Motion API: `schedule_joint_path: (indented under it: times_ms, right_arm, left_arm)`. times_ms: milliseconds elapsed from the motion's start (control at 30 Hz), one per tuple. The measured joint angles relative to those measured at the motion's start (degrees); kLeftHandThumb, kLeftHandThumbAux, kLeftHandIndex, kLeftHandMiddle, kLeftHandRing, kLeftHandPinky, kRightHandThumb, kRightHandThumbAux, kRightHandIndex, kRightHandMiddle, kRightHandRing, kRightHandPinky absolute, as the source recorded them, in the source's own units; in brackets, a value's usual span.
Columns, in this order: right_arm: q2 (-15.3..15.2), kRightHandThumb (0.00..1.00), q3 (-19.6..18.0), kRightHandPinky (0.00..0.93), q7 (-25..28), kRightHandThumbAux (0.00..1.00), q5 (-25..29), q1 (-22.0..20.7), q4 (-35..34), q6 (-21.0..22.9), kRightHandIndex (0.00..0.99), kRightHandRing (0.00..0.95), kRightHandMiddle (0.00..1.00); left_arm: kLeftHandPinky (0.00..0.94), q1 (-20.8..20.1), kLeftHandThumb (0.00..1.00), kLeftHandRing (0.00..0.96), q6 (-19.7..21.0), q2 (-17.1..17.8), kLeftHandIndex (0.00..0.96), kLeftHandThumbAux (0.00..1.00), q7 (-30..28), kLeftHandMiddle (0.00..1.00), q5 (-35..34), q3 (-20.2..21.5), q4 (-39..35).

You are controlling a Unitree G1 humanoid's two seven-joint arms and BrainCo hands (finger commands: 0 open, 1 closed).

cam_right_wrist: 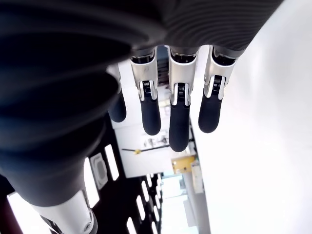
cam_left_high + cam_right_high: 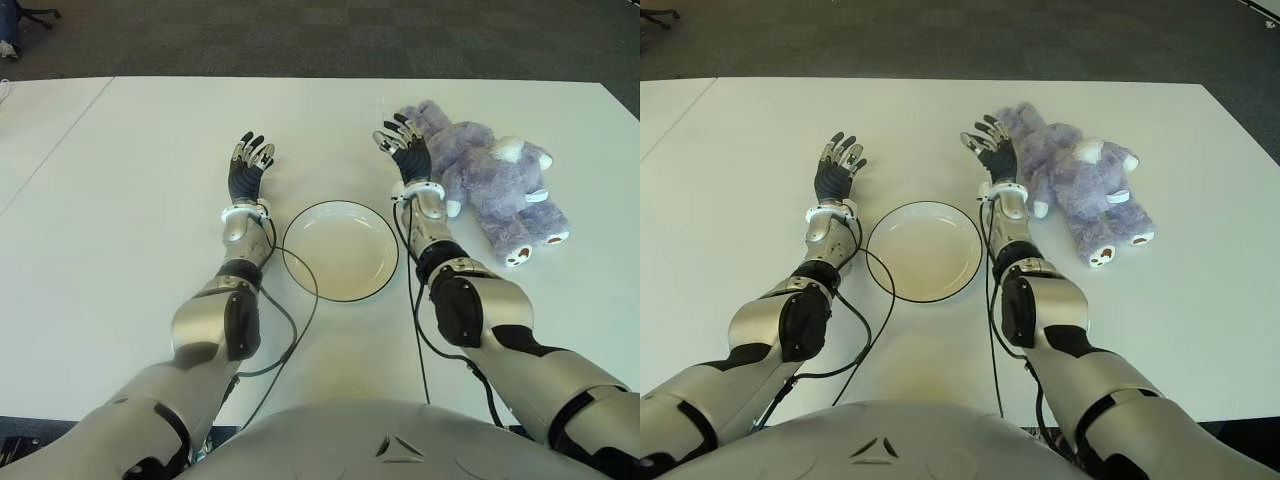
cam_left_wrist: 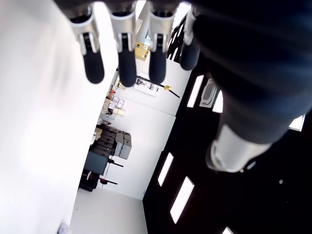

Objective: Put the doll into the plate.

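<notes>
Doll not yet grasped, plate waiting empty between 2 open hands.

Purple doll (image 2: 495, 185) lying on the white surface (image 2: 120, 200), just beside the right hand (image 2: 405, 150), fingers spread and holding nothing; left hand (image 2: 248, 165) likewise spread wide, idle on the plate's (image 2: 295, 270) left. Likely trouble: a shallow pinch on soft plush slipping off mid-lift, a limp leg draping over the rim, or the forearm nudging the plate aside while swinging across.
</notes>
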Motion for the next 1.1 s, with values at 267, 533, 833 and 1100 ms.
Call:
schedule_joint_path:
  times_ms: [267, 533, 833, 1100]
  right_arm:
    - [-1.0, 0.311, 0.5, 0.295, 0.2, 0.825, 0.0, -2.4, 0.0, 0.0, 0.164, 0.275, 0.261]
    - [-2.0, 0.335, 1.5, 0.288, 0.2, 0.839, -0.6, -3.9, 0.0, 0.0, 0.178, 0.275, 0.263]
    - [-4.4, 0.331, 2.5, 0.277, 1.2, 0.832, -0.9, -5.8, -0.1, 0.0, 0.167, 0.263, 0.255]
    - [-7.8, 0.396, 2.0, 0.258, 4.4, 0.864, 0.5, -8.4, -1.3, -0.4, 0.188, 0.262, 0.266]
  left_arm:
    - [0.242, 0.0, 0.158, 0.197, 0.0, 0.0, 0.141, 0.735, 0.0, 0.188, 0.0, 0.0, 0.0]
    - [0.244, 0.0, 0.165, 0.203, 0.0, 0.0, 0.131, 0.735, 0.0, 0.191, 0.0, 0.0, 0.0]
    - [0.251, 0.0, 0.16, 0.209, -0.1, -0.1, 0.136, 0.728, 0.0, 0.199, 0.0, 0.0, 0.0]
    - [0.246, 0.0, 0.146, 0.214, -0.1, -0.2, 0.151, 0.724, 0.0, 0.206, 0.0, 0.0, 0.0]
